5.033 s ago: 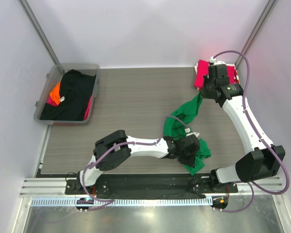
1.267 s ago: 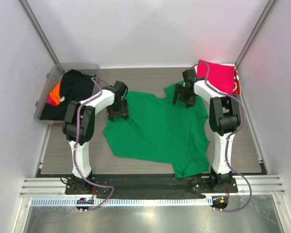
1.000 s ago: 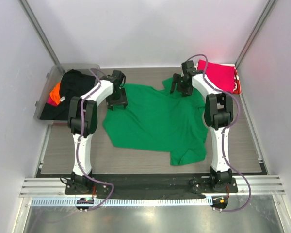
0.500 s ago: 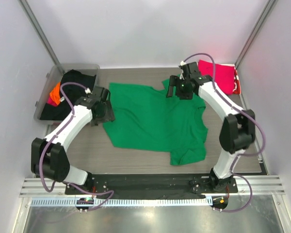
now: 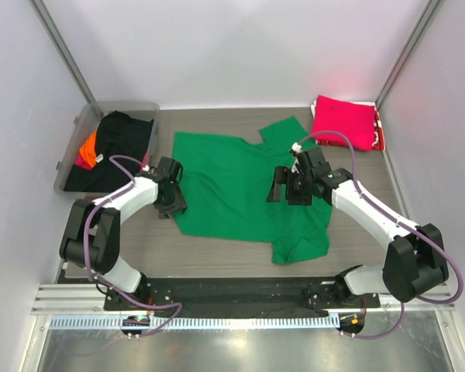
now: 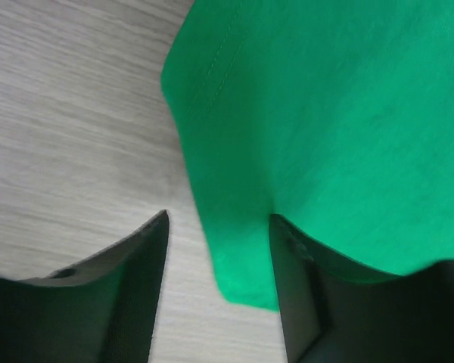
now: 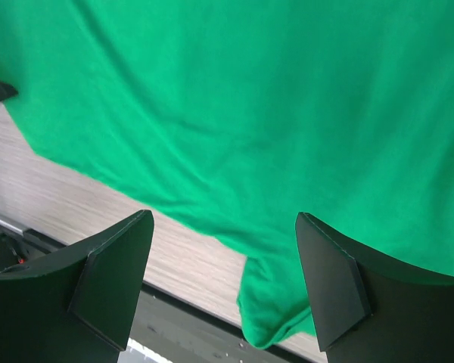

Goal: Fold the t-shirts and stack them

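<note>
Softly rumpled green t-shirt (image 5: 236, 190) sprawls across grey woodgrain table (image 5: 217, 257).

No writing, brand, number or sign can be read in any view. A small white tag (image 5: 98, 158) on the t-shirts (image 5: 122, 151) in the tub (image 5: 124, 106), left of the left end effector (image 5: 171, 203), is too small to make out.

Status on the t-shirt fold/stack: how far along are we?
Done: the pink shirt lies folded at the far right corner. In hand: the green shirt is spread flat, not yet folded; the left gripper stands open at its left edge, the right gripper hovers open over it. Left: fold and stack the green one, then the black shirt and orange shirt in the tub.
</note>
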`<action>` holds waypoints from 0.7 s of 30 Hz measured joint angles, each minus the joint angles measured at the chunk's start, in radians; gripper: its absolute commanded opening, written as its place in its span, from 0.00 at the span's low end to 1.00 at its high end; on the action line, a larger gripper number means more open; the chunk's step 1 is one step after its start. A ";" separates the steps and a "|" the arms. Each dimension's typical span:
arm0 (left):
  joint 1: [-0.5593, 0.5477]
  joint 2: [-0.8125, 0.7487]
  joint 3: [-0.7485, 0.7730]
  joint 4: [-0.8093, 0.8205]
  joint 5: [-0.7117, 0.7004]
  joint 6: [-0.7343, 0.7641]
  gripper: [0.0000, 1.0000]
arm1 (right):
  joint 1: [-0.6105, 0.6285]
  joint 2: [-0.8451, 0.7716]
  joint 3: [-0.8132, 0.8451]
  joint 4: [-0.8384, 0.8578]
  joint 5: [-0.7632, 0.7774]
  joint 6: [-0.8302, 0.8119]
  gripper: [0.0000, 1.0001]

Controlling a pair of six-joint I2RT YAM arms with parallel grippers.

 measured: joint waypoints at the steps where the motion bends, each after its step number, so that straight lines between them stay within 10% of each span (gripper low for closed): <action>1: 0.000 0.011 -0.002 0.011 0.001 -0.008 0.46 | 0.003 -0.008 -0.018 0.006 -0.003 0.003 0.82; 6: 0.000 0.058 0.008 0.042 -0.002 -0.013 0.16 | 0.002 -0.024 -0.068 0.019 -0.007 0.006 0.81; 11: -0.007 0.084 0.085 -0.033 -0.026 0.010 0.13 | 0.002 -0.024 -0.077 0.024 -0.008 0.006 0.81; 16: -0.035 0.090 0.338 -0.244 -0.113 0.077 0.26 | 0.002 -0.033 -0.085 0.032 -0.010 0.003 0.81; 21: -0.088 0.079 0.534 -0.413 -0.242 0.150 0.60 | 0.002 -0.041 -0.101 0.037 -0.012 -0.001 0.81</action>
